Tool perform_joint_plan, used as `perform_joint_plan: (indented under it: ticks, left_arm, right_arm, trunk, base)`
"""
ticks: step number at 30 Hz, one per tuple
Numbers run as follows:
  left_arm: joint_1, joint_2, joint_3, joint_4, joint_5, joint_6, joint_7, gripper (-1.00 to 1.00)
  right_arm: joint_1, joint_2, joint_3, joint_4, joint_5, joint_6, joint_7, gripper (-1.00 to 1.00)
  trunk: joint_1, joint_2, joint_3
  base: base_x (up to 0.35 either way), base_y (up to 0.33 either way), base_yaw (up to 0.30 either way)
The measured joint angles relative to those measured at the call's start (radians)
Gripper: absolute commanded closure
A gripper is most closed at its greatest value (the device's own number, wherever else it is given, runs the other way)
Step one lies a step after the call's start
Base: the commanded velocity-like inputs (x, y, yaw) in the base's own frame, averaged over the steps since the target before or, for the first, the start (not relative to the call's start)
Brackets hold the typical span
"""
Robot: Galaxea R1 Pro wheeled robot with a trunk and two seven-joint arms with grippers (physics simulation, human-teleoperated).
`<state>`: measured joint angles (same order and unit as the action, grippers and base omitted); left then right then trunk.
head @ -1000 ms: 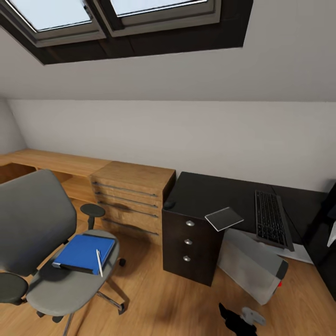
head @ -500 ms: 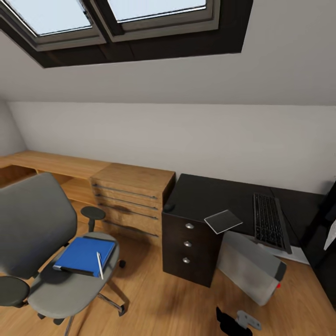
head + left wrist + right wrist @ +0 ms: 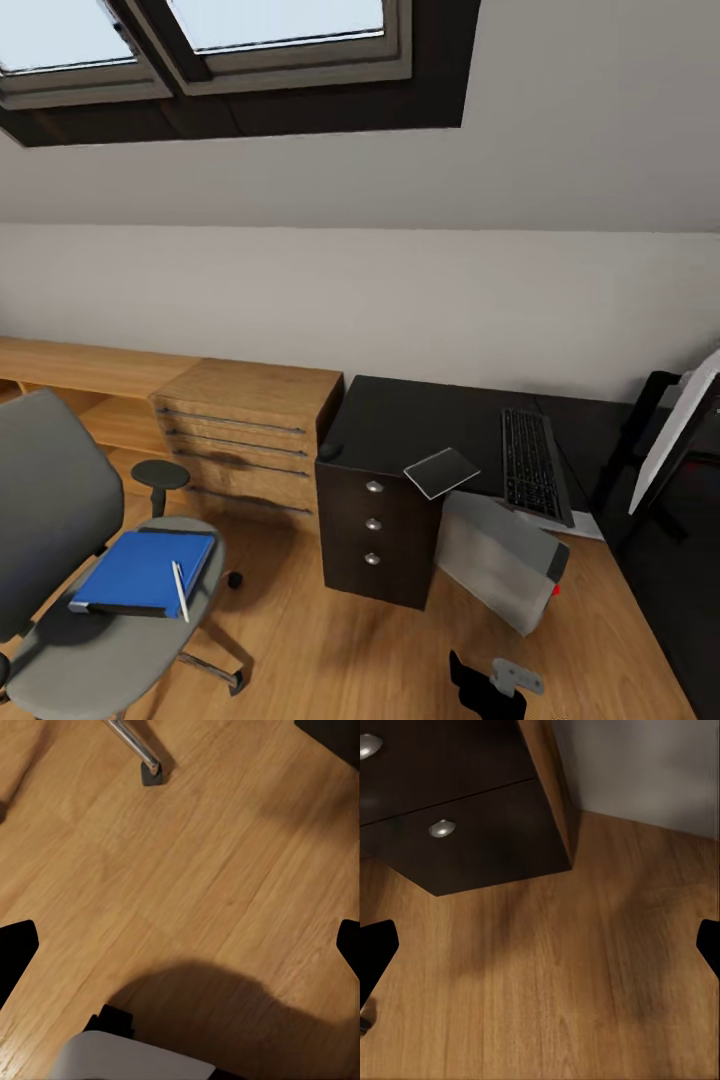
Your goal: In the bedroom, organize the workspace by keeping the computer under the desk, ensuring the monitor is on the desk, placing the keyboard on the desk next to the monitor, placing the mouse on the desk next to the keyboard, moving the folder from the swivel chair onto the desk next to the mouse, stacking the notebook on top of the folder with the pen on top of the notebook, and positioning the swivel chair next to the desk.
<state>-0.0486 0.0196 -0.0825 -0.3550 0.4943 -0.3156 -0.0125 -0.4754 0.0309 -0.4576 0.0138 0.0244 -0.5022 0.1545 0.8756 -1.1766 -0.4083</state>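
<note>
Room: grey walls, sloped ceiling, two dark-framed skylights (image 3: 270,40), light wood plank floor (image 3: 300,640).
Desk (image 3: 420,420): one, black matte top, three dark drawers with three round silver knobs down the front.
Keyboard (image 3: 533,465): one, slim, dark, low flat keys, lying on desk top right of centre.
Notebook (image 3: 441,472): one, thin dark rectangle with pale edge, at the desk's front edge, corner overhanging, left of keyboard and apart from it.
Mouse (image 3: 330,452): one, small dark rounded lump at desk's left front corner.
Monitor (image 3: 672,435): one, thin, pale back showing, tilted, at the right end of desk on black stand.
Computer (image 3: 500,565): one, boxy light-grey tower, leaning at an angle on floor just right of the drawers, below the desk top.
Swivel chair (image 3: 60,520): one, grey fabric seat and back, black round armrests, chrome legs, on floor well left of desk.
Folder (image 3: 140,572): one, flat bright blue rectangle, on chair seat.
Pen (image 3: 181,591): one, thin white stick, lying across folder's right edge.
Drawer chest (image 3: 245,435): one, light wood, dark slot handles, touching desk's left side.
Left gripper (image 3: 180,937): two black fingertips spread wide apart, nothing between, over bare floor near a chrome chair leg (image 3: 135,746).
Right gripper (image 3: 540,945): two black fingertips spread wide, nothing between, over floor by the drawer fronts.
</note>
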Motion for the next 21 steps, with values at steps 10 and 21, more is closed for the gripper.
perform_joint_plan:
  ticks: [10, 21]
  left_arm:
    - [0.0, 0.0, 0.001, 0.0, -0.002, -0.001, 0.0, -1.0]
    - [0.0, -0.015, -0.004, -0.005, -0.004, 0.001, -0.001, -1.0]
  right_arm:
    - [0.002, -0.002, 0.001, 0.0, 0.078, -0.004, 0.004, -1.0]
    - [0.005, -0.002, 0.0, 0.0, 0.216, -0.007, 0.002, -1.0]
  trunk:
    - [-0.038, 0.07, 0.029]
    - [-0.081, 0.147, 0.059]
  base:
    - [0.0, 0.0, -0.254]
    - [0.0, 0.0, -0.134]
